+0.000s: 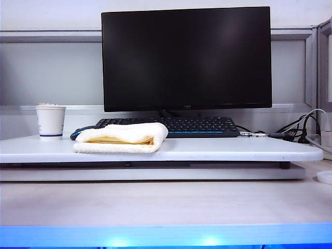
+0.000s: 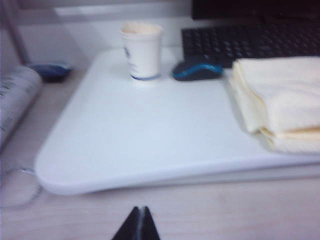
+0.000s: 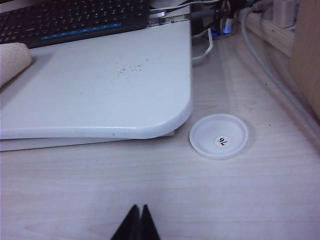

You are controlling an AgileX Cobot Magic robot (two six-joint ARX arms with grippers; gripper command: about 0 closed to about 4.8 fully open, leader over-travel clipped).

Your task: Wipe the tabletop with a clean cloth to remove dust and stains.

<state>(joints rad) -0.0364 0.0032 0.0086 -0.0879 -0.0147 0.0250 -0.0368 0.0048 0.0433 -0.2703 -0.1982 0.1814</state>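
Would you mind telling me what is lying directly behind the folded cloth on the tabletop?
Behind the cloth on the tabletop lie a black keyboard and a blue-trimmed mouse. The cloth hides the keyboard's near left edge and most of the mouse from the front.

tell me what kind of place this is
Most likely an office desk: a monitor and keyboard on a raised tabletop, a paper cup, cables by a partition. Both grippers wait shut.
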